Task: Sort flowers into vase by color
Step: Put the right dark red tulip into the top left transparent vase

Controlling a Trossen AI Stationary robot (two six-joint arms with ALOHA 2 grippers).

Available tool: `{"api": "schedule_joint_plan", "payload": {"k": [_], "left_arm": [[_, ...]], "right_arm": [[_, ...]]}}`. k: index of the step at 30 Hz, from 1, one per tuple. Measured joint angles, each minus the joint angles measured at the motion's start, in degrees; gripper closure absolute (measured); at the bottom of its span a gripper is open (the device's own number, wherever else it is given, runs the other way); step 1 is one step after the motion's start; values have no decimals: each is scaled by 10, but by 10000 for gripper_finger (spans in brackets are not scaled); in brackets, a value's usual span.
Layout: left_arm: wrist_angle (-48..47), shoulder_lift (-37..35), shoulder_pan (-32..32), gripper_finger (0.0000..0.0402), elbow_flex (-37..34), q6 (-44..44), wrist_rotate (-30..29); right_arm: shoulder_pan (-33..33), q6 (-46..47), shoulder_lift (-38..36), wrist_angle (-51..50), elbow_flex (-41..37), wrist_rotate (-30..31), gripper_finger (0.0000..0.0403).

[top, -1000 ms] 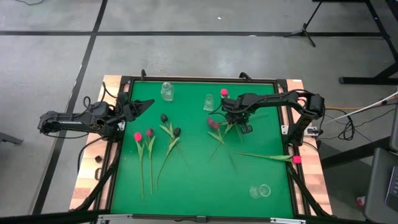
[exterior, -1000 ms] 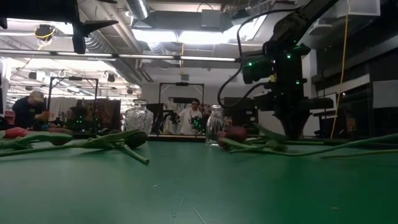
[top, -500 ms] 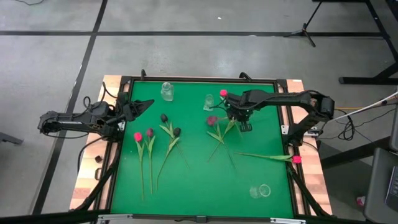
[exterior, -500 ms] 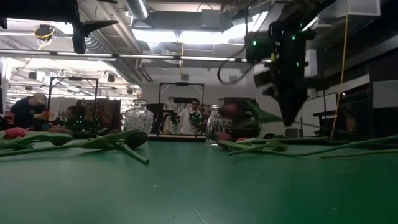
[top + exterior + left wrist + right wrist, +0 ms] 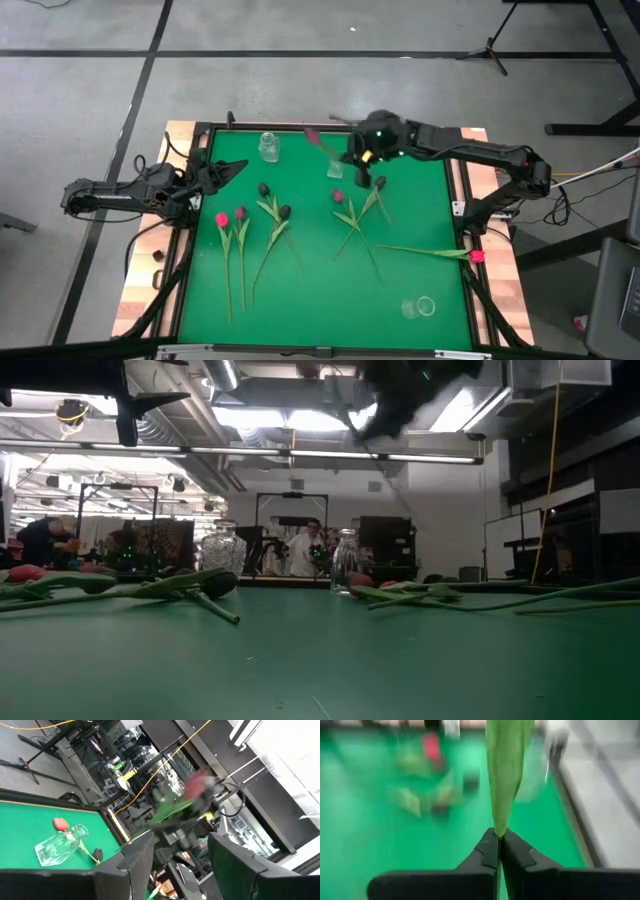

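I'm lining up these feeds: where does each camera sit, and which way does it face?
High: overhead, straight down on the green table; both arms show.
Low: table height, looking across the flowers into the room.
Left wrist: past open left claw toward the right arm.
Right wrist: shut right claw pinching a flower's leaf.
High and low share the flowers.
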Motion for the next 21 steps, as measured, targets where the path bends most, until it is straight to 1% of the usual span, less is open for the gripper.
{"api": "schedule_joint_plan", "payload": {"k": [4,7,13,17,21], "left_arm": [[0,0,0,218,0,0,0],[0,0,0,218,0,0,0],[0,0,0,218,0,0,2],[0,0,0,218,0,0,2],[0,0,0,218,0,0,2]], "right_arm": [[-7,27,9,183,2,-7,399],[-22,67,26,312,2,-6,398],[-43,157,96,504,2,-20,399],[-48,196,149,579,12,-21,400],[-49,208,213,580,74,-26,400]]}}
